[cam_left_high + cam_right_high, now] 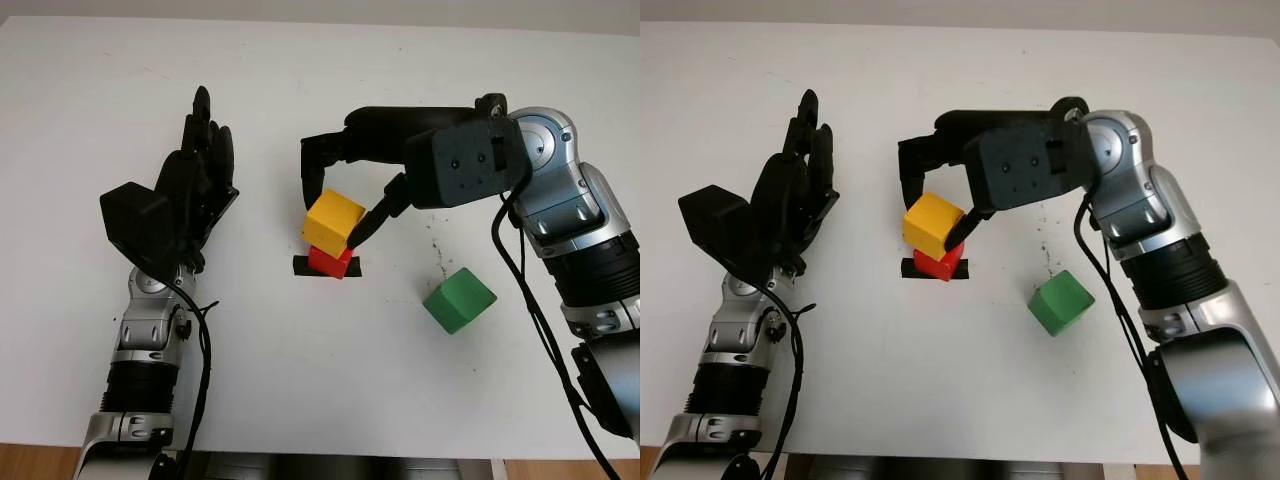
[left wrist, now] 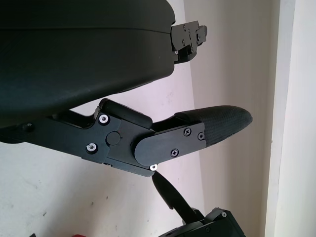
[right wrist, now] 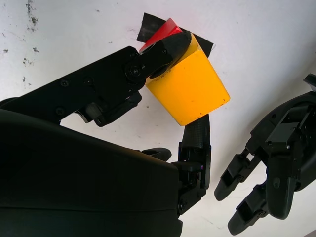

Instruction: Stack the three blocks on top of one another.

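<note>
A yellow block (image 1: 333, 221) sits tilted on top of a red block (image 1: 328, 262), which stands on a black tape mark (image 1: 299, 266) near the table's middle. My right hand (image 1: 332, 215) reaches in from the right and is shut on the yellow block (image 3: 195, 89), a thumb on one side and fingers on the other. The red block (image 3: 160, 30) peeks out behind the thumb in the right wrist view. A green block (image 1: 459, 299) lies alone on the table to the right of the stack. My left hand (image 1: 190, 190) is open, raised left of the stack.
The white table (image 1: 300, 380) stretches all around the blocks, with small dark specks near the green block. The table's front edge runs along the bottom of the eye views. My right forearm (image 1: 570, 210) arches over the table's right side.
</note>
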Tool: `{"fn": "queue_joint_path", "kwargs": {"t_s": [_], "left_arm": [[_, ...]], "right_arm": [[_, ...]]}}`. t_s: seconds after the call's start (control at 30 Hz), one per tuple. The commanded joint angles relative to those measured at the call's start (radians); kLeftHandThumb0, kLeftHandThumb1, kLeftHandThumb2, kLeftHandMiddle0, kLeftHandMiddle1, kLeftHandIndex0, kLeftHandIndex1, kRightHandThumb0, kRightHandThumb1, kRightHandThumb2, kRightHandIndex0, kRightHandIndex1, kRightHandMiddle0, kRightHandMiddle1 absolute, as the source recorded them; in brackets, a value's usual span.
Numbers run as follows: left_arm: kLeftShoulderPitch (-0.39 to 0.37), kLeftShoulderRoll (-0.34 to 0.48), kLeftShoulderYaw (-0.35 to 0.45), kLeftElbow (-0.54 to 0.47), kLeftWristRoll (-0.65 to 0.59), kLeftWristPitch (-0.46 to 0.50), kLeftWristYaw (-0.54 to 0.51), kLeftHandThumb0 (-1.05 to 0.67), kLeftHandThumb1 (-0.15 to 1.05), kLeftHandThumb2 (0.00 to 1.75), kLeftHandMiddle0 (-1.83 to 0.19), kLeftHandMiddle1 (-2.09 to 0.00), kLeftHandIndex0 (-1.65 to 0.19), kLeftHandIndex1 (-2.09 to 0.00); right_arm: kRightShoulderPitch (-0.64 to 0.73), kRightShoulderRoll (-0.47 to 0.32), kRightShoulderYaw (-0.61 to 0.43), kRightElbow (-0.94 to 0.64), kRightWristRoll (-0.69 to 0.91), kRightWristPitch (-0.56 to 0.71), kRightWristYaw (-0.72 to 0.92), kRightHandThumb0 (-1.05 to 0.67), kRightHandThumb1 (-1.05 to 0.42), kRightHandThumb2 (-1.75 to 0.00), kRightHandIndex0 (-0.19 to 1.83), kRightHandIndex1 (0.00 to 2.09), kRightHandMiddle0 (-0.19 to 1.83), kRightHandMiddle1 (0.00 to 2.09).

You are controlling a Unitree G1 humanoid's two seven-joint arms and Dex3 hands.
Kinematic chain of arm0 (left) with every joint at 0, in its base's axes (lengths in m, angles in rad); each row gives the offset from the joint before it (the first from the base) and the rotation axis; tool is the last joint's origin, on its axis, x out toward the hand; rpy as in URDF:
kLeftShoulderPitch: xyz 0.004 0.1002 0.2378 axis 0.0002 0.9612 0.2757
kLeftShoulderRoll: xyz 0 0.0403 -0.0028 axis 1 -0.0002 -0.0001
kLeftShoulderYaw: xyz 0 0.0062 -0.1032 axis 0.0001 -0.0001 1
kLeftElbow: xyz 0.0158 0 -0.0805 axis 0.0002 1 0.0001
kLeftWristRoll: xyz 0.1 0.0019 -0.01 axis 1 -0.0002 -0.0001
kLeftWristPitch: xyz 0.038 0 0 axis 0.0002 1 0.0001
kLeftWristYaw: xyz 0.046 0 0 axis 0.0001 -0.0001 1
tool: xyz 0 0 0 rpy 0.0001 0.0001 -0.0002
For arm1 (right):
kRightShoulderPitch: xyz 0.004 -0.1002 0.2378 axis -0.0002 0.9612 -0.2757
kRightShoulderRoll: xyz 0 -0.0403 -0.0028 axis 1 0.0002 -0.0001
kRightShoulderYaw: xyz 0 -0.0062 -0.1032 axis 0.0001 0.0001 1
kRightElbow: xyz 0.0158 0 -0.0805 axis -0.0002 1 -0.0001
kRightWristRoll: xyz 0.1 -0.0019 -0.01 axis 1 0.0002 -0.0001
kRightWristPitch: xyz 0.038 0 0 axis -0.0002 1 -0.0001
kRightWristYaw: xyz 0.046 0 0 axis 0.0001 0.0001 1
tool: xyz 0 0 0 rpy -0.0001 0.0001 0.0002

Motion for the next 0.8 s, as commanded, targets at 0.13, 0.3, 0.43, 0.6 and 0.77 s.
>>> {"fn": "queue_joint_path", "kwargs": {"t_s": [0.13, 0.3, 0.43, 0.6, 0.77], "left_arm": [[0.023, -0.003, 0.000, -0.034, -0.001, 0.002, 0.002, -0.78, 1.05, 0.67, 0.17, -0.06, 0.17, -0.06], [0.028, -0.006, -0.002, -0.043, -0.003, 0.005, 0.002, -0.78, 1.05, 0.67, 0.18, -0.05, 0.17, -0.05], [0.029, -0.009, 0.000, -0.047, -0.006, 0.012, 0.002, -0.78, 1.05, 0.67, 0.18, -0.05, 0.18, -0.05], [0.028, -0.010, 0.001, -0.047, -0.005, 0.019, 0.003, -0.79, 1.05, 0.67, 0.18, -0.05, 0.17, -0.05], [0.026, -0.011, 0.000, -0.044, -0.002, 0.015, 0.005, -0.79, 1.05, 0.66, 0.18, -0.05, 0.17, -0.05]], "right_arm": [[0.010, -0.003, 0.006, -0.015, -0.017, 0.008, 0.002, -0.42, -1.00, -0.05, 0.33, 0.03, 0.25, 1.62], [0.012, -0.006, 0.000, -0.011, -0.016, 0.006, 0.008, -0.42, -1.00, -0.05, 0.33, 0.03, 0.26, 1.63], [0.003, -0.016, -0.001, -0.006, -0.021, -0.007, 0.015, -0.42, -1.00, -0.06, 0.33, 0.03, 0.26, 1.64], [-0.009, -0.026, -0.004, -0.001, -0.029, -0.006, 0.023, -0.42, -1.01, -0.06, 0.32, 0.03, 0.25, 1.62], [-0.010, -0.028, -0.007, 0.008, -0.025, -0.031, 0.019, -0.43, -1.00, -0.05, 0.33, 0.04, 0.26, 1.60]]}}
